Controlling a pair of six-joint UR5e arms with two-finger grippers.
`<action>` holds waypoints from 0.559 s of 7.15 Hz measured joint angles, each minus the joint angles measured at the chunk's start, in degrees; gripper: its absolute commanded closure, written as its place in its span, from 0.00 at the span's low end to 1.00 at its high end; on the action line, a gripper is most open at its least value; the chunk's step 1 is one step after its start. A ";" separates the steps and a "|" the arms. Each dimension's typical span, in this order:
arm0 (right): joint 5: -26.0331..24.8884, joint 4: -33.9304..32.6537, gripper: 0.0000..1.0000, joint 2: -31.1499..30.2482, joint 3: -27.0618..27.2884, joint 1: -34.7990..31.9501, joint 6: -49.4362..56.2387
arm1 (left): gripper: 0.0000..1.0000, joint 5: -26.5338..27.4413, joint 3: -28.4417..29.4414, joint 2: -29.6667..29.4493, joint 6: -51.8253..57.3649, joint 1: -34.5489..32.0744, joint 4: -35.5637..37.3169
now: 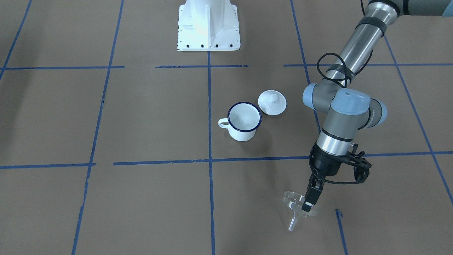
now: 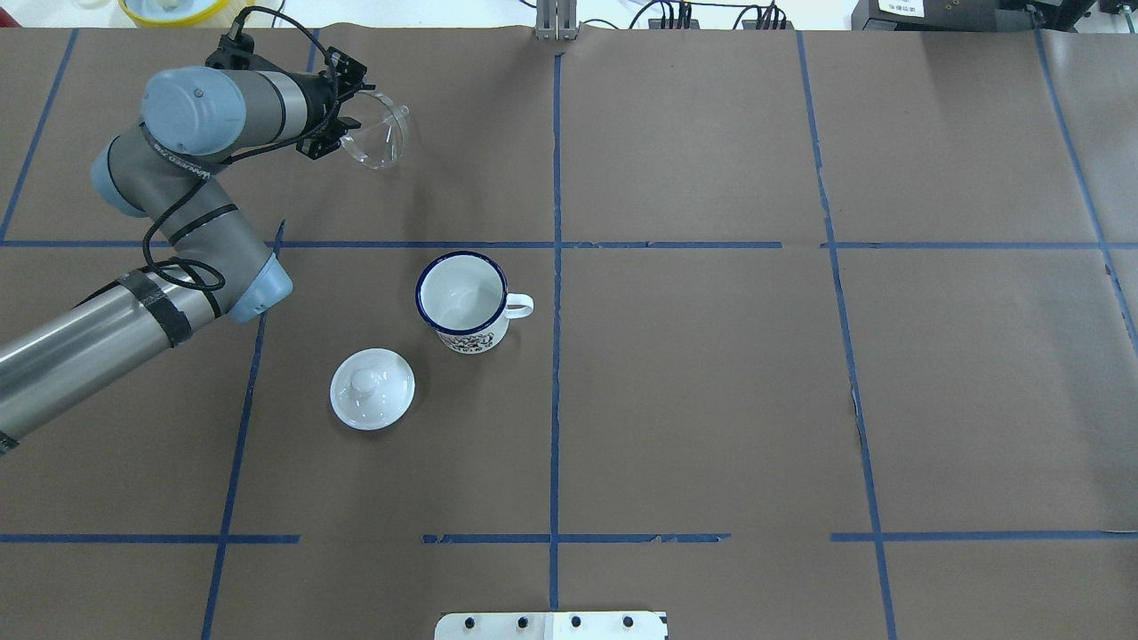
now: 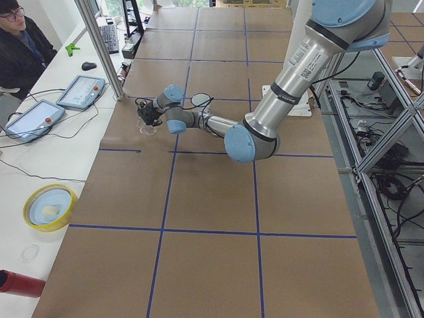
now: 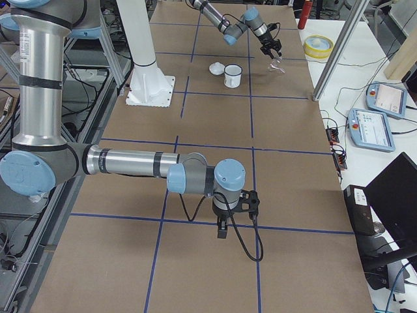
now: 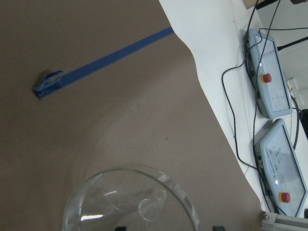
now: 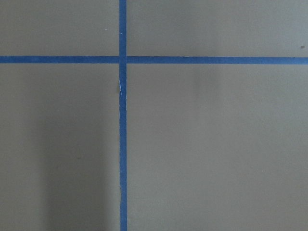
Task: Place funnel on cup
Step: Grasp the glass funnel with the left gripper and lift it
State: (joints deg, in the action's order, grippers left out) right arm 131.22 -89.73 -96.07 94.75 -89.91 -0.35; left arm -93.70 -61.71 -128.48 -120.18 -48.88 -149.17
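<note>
The clear funnel (image 1: 295, 209) is at the table's far left corner, tilted, with its spout pointing down, close to the brown surface. My left gripper (image 1: 308, 204) is closing on the funnel's rim. The funnel also shows in the overhead view (image 2: 378, 135) and in the left wrist view (image 5: 130, 202). The white cup (image 2: 462, 302) with a dark blue rim stands upright and empty near the table's middle, handle to the right, well apart from the funnel. My right gripper (image 4: 221, 233) hangs over bare table far from the cup; I cannot tell whether it is open or shut.
A round white knobbed lid (image 2: 372, 388) lies just near-left of the cup. The white robot base (image 1: 208, 26) stands at the near edge. The table's far edge, a yellow bowl (image 2: 173, 9) and control pendants (image 5: 269, 77) lie just beyond the funnel.
</note>
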 measured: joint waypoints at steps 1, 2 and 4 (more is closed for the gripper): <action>0.00 0.00 0.00 0.00 0.00 0.00 0.00 | 0.57 0.30 0.75 -0.55 -0.59 -0.03 -0.63; 0.00 0.00 0.00 0.00 0.00 0.00 0.00 | 0.60 0.64 1.17 -0.89 -0.89 -0.06 -1.00; 0.00 0.00 0.00 0.00 0.00 0.00 0.00 | 0.92 0.92 1.38 -1.26 -1.11 -0.07 -1.19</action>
State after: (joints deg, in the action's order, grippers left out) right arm 131.22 -89.74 -96.06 94.74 -89.91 -0.35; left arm -92.78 -60.33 -129.74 -121.29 -48.95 -150.36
